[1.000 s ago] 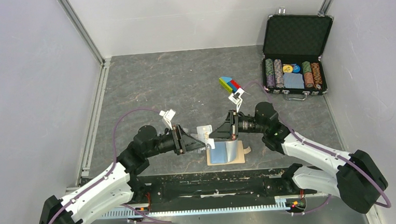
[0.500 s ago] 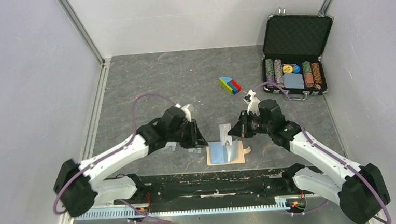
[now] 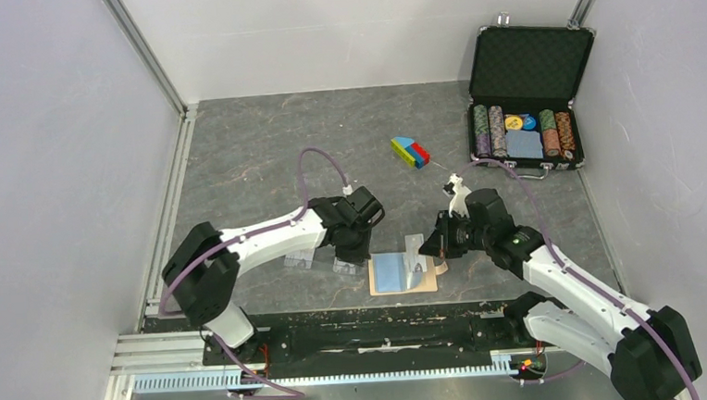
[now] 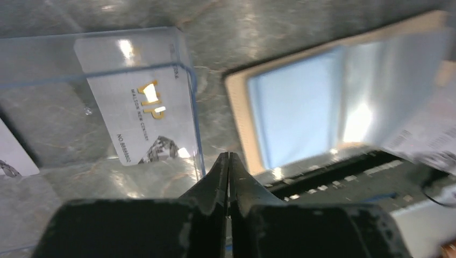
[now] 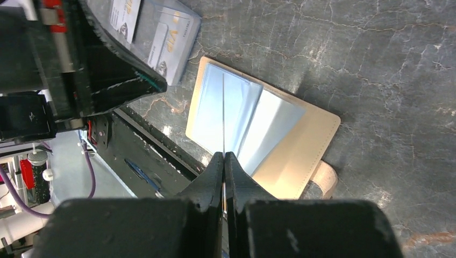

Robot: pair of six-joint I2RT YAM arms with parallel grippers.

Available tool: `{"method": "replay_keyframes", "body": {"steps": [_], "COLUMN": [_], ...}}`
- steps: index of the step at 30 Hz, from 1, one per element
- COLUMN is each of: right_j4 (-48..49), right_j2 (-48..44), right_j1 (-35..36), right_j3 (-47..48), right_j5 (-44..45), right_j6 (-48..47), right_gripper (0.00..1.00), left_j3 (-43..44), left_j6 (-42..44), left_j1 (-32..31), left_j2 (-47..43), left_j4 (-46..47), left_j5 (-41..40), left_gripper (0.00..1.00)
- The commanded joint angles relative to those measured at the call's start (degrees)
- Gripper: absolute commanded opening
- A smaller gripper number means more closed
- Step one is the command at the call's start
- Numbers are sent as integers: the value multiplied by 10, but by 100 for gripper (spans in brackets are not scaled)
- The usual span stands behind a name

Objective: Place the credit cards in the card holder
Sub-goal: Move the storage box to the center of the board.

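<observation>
Top external view: one credit card (image 3: 415,252) stands on edge, pinched in the right gripper (image 5: 223,155), over the pale blue pockets of the open card holder (image 5: 301,156). The holder lies flat by the table's (image 3: 282,149) near edge. A second card (image 4: 145,107) lies in a clear tray (image 4: 54,59) just left of the holder. The left gripper (image 4: 228,157), jaws pressed together on nothing, hovers at the tray's corner.

A narrow strip of bare table (image 4: 212,102) runs straight ahead of the left pincer (image 4: 228,157), hemmed in by a clear box (image 4: 97,91) on its left and the card holder (image 4: 290,102) on its right. The right pincer (image 5: 223,157) and its upright card (image 3: 415,250) crowd the holder's far half.
</observation>
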Motion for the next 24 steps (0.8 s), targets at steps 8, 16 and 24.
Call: {"method": "replay_keyframes", "body": {"steps": [8, 16, 24], "right_j4": [20, 49, 68], "right_j2": [-11, -13, -1], "right_j1": [-3, -2, -10], "right_j3": [-25, -45, -62], "right_j5": [-8, -17, -44], "right_j6": [-10, 0, 14], "right_gripper": [0, 0, 0], "left_j3": [26, 24, -19], "left_j6": [50, 63, 5], "left_j1": [22, 26, -21], "left_j2": [47, -7, -46], "left_j4": [-93, -61, 20], "left_j5": [-153, -75, -13], "left_gripper": [2, 7, 9]}}
